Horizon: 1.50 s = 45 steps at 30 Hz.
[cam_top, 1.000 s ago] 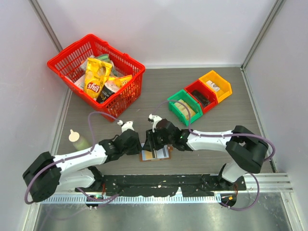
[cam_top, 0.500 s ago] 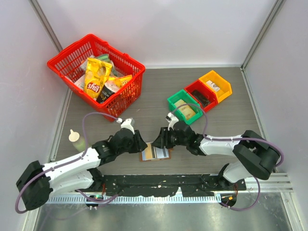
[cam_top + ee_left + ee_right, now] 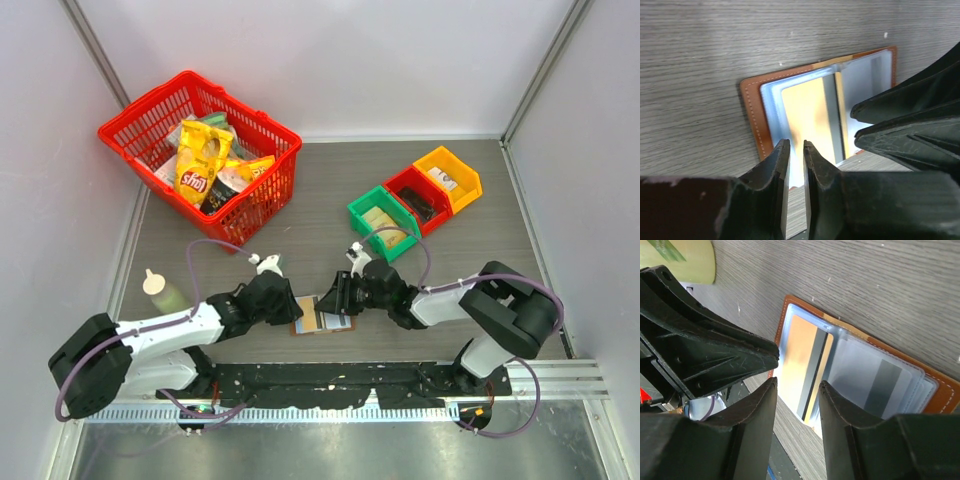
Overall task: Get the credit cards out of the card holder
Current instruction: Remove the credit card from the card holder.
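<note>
The card holder (image 3: 322,316) lies open and flat on the table between my two grippers, brown leather rim (image 3: 751,102) around pale blue-grey clear sleeves. A tan credit card (image 3: 807,107) sits in its left sleeve (image 3: 799,357); a sleeve on the other panel shows a grey stripe (image 3: 883,382). My left gripper (image 3: 796,145) hovers over the holder's near left edge, jaws only a narrow slit apart with nothing between them. Facing it from the right, my right gripper (image 3: 797,384) is open over the same tan card, nothing held. The two grippers (image 3: 297,307) (image 3: 337,297) almost touch.
A red basket (image 3: 130,126) with yellow snack bags (image 3: 200,160) stands at the back left. Green (image 3: 362,208), red (image 3: 400,180) and orange (image 3: 455,160) bins sit in a row at the back right. A small bottle (image 3: 160,291) stands at the left.
Both grippers have closed in on the card holder again from either side. The left jaws have narrowed. The holder stays where it was.
</note>
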{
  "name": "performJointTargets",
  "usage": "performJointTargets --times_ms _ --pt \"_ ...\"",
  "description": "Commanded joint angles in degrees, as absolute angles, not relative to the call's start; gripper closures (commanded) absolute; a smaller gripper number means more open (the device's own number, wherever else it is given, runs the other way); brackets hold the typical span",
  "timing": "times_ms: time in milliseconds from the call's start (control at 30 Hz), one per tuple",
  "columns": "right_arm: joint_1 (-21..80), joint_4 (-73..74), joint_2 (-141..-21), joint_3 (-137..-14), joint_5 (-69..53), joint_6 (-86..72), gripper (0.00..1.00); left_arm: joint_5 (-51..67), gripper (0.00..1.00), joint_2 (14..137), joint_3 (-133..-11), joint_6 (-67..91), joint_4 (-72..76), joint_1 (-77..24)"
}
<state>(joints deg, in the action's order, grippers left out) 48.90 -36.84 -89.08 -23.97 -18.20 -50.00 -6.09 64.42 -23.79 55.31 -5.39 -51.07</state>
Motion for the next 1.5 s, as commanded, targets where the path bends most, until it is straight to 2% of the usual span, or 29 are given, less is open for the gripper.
performJointTargets --times_ms 0,267,600,700,900,1133,1467 --pt "48.7 -41.6 -90.0 -23.5 -18.6 -51.1 0.57 -8.2 0.84 65.1 -22.5 56.2 -3.9 -51.3" --pt "48.7 -41.2 -92.5 -24.3 -19.9 -51.1 0.58 -7.8 0.92 67.6 -22.5 56.6 -3.5 -51.3" --pt "48.7 -55.2 -97.2 -22.6 -24.8 -55.4 0.67 -8.3 0.94 68.2 -22.7 56.7 -4.0 -51.3" --pt "48.7 -57.6 -99.1 -22.5 -25.4 -56.5 0.67 -8.3 1.0 68.4 -22.8 56.6 -4.2 -51.3" --pt "48.8 -66.3 -103.2 -23.2 -28.0 -59.8 0.68 -7.5 1.0 69.5 -23.4 56.3 -4.0 -51.3" --pt "48.9 -68.1 -104.7 -23.6 -29.6 -60.2 0.69 -8.3 1.0 70.0 -23.6 55.7 -5.4 -51.3" --pt "44.7 -72.2 -104.1 -19.8 -33.0 -61.3 0.79 -11.4 1.0 69.6 -24.6 55.7 -10.5 -51.2"
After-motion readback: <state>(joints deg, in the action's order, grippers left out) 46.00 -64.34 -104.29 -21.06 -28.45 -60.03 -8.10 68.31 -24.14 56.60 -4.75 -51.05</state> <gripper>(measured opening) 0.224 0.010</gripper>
